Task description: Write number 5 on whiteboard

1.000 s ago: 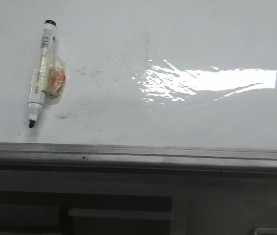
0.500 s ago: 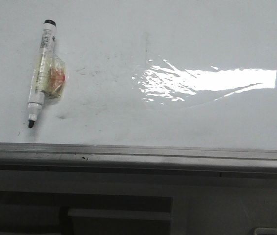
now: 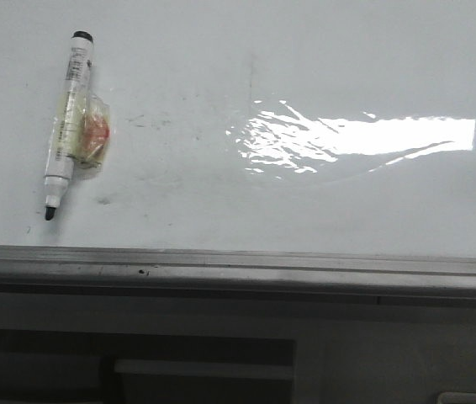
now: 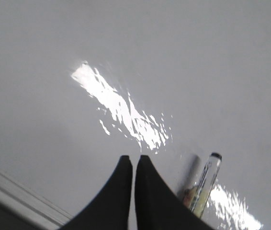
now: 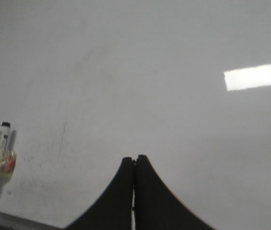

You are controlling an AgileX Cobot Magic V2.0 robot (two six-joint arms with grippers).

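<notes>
Uncapped marker [image 3: 66,126] lying far left on whiteboard [image 3: 305,202]; both grippers, left [image 4: 133,160] and right [image 5: 135,160], closed, holding nothing.

The whiteboard [image 3: 322,59] lies flat, a large glossy white surface marked with faint grey smudges near its left-centre and a bright, wrinkled glare patch toward the right. A grey metal rail runs along its near edge. No drawn figure 5 shows anywhere on it; the surface carries only the smudges.
</notes>
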